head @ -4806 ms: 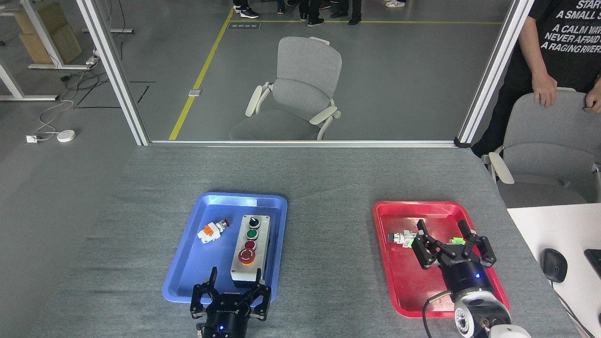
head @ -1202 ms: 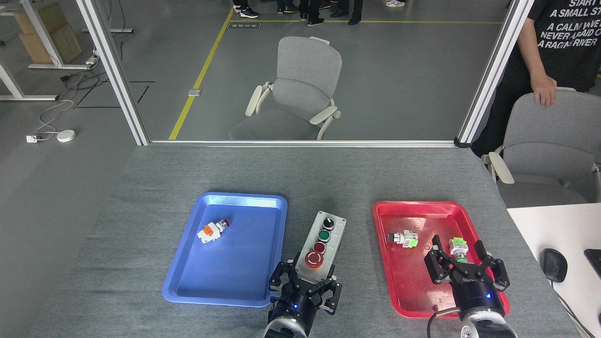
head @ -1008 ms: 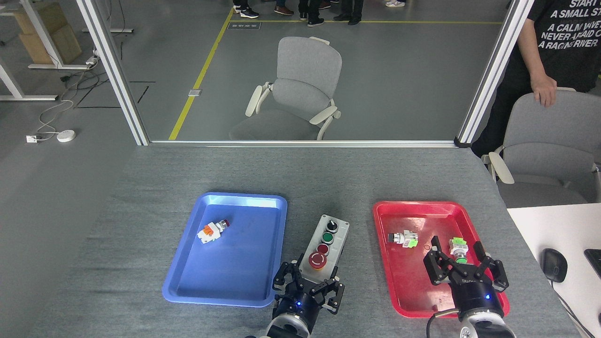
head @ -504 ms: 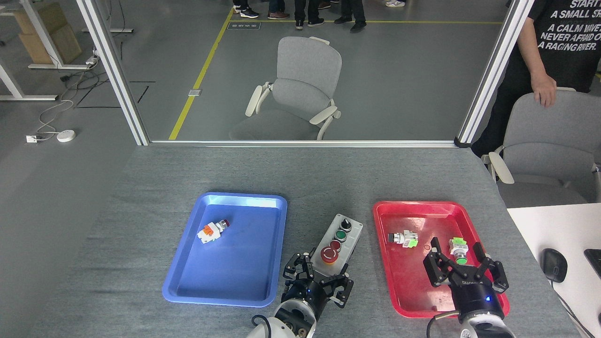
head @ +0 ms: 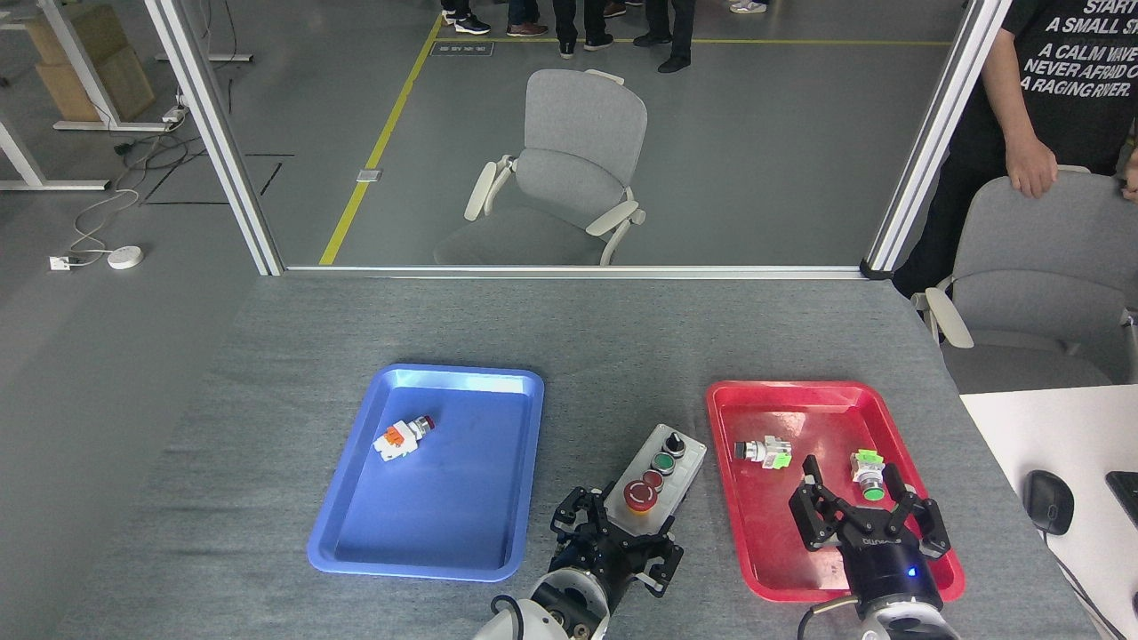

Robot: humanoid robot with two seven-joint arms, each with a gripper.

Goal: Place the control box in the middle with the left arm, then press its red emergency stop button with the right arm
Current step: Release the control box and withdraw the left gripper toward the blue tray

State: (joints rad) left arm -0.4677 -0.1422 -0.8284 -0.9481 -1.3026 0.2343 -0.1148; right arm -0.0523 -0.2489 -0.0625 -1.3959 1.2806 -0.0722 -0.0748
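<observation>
- The table (head: pixel 267 427) wears a matt grey cloth-like cover with a fine woven grain
- The blue tray (head: pixel 356 524) and the red tray (head: pixel 756 551) look like smooth, glossy plastic; light glints along the blue one's far rim
- The control box (head: pixel 685 467) has a light-grey matt top, its red emergency stop button (head: pixel 639 497) shiny plastic
- Both grippers, left (head: pixel 613 544) and right (head: pixel 867 520), are matt black
</observation>
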